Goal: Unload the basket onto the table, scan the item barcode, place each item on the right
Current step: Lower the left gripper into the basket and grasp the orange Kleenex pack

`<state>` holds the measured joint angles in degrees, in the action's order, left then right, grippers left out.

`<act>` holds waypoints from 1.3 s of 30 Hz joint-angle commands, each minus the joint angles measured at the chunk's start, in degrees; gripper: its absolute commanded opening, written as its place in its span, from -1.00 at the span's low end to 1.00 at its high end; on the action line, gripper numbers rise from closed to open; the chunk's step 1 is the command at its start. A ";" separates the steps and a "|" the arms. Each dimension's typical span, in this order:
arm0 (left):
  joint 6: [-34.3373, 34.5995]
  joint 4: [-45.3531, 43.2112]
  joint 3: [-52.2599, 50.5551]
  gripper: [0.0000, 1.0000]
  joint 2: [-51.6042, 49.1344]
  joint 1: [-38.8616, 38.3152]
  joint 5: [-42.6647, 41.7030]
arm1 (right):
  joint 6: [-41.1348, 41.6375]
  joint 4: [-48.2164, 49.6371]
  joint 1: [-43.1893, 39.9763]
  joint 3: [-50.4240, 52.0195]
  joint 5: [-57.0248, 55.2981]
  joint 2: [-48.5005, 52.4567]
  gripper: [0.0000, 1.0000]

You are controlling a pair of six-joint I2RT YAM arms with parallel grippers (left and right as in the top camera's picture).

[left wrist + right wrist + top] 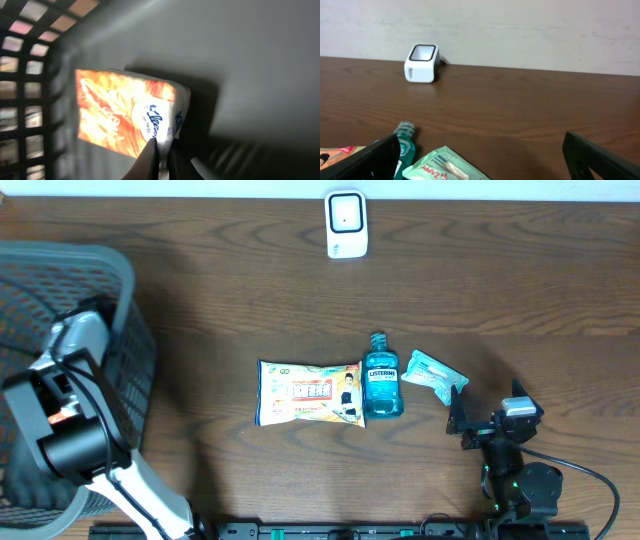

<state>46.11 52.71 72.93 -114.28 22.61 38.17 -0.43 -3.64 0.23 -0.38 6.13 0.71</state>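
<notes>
Tightly closed, the left gripper (161, 151) pinches the edge of an orange-and-white soft plastic packet (120, 112) inside the grey mesh basket (128, 320) at the dark wooden table's (250, 290) left. The right gripper (482, 157) rests with its fingers wide apart and empty near a blue mouthwash bottle (381, 385). A white box scanner (346, 224) sits at the table's far edge.

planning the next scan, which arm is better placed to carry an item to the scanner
Right, probably: the left gripper is shut on the orange packet inside the basket. The right gripper hangs open, holding nothing, near the teal packet.
</notes>
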 commanded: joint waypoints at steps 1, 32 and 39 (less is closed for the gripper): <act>0.31 -0.39 1.95 -0.85 6.49 -2.69 -2.56 | 0.79 -0.24 0.13 0.07 -0.24 -0.22 0.99; 1.62 -2.49 -4.04 0.52 33.33 2.78 -8.41 | 0.79 -0.24 0.13 0.07 -0.24 -0.22 0.99; -11.13 -12.59 -12.13 0.52 33.31 9.49 -22.23 | 0.79 -0.24 0.13 0.07 -0.22 -0.22 0.99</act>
<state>43.55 42.22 63.72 -80.90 30.41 23.73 -0.43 -3.64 0.23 -0.38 6.13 0.71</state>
